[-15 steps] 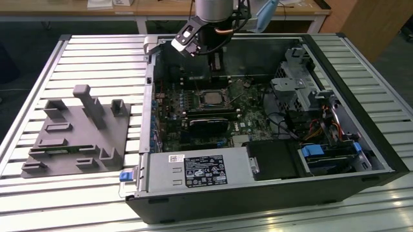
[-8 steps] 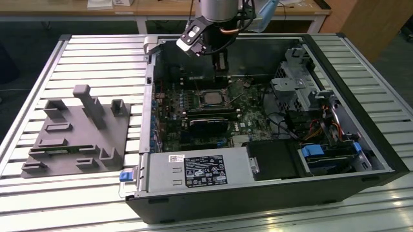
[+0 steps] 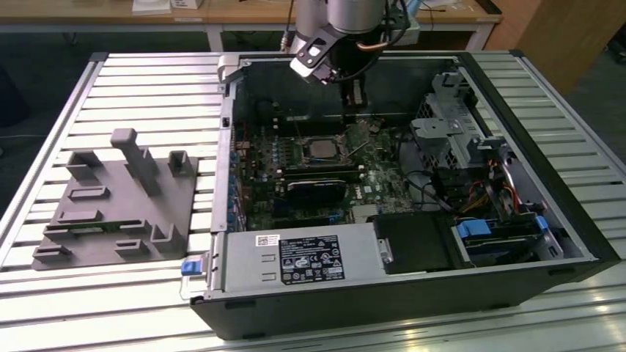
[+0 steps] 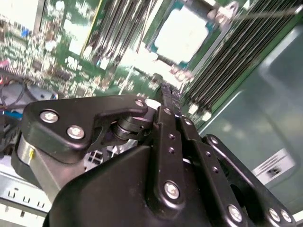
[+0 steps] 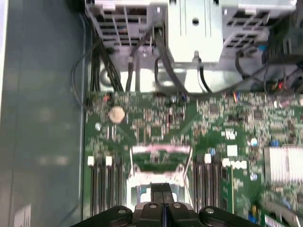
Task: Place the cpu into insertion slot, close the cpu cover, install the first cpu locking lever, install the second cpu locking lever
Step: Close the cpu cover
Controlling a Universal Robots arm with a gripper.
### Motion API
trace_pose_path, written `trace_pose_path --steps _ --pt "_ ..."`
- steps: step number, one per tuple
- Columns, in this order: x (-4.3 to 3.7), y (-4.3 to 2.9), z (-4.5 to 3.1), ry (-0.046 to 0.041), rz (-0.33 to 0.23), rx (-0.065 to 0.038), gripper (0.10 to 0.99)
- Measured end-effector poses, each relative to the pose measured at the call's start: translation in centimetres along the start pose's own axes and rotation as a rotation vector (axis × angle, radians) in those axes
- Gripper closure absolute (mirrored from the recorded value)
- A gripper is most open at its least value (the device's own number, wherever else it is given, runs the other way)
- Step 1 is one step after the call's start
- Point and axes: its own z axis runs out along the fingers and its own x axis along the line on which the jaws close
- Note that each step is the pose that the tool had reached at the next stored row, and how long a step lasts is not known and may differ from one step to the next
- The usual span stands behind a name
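Above the motherboard (image 5: 142,123), your gripper (image 3: 354,108) hung with fingers pressed together on nothing, while the cpu (image 4: 182,35) lay seated in the insertion slot (image 3: 318,149). You were, I judge, at the locking-lever stage, which called for catching a thin lever (image 4: 270,13) squarely. The power-supply label (image 3: 308,259) was unreadable.

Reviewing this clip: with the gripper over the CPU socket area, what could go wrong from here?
1. The black gripper hangs close over the silver-rimmed square insertion slot. An off-centre descent could scrape the green circuit board or its small parts.
2. The long black memory slots flank the insertion slot tightly, so a sideways move might strike them.
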Motion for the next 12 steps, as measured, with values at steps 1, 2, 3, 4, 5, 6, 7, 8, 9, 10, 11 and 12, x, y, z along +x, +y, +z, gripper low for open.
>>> trace_pose_path --steps 1,2,3,4,5,6,7,8,9,10,11,12 --pt "0.01 0.38 0.03 0.0 0.0 0.0 0.98" --pt "0.02 0.78 0.07 -0.0001 0.0 0.0 0.98" --pt "0.02 1.15 0.1 -0.0002 0.0 0.0 0.98" --pt "0.04 1.51 0.13 -0.0003 0.0 0.0 0.98" --pt "0.05 1.86 0.15 -0.0003 0.0 0.0 0.98" --pt "0.06 2.21 0.18 -0.0004 0.0 0.0 0.98" --pt "0.07 2.55 0.22 -0.0002 0.0 0.0 0.98" --pt "0.08 2.89 0.25 -0.0001 0.0 0.0 0.98" --pt "0.09 3.27 0.29 -0.0001 0.0 0.0 0.98" --pt "0.11 3.64 0.32 0.0 0.0 0.0 0.98" --pt "0.12 4.0 0.36 0.0 0.0 0.0 0.98" --pt "0.14 4.3 0.39 0.0 0.0 0.0 0.98"
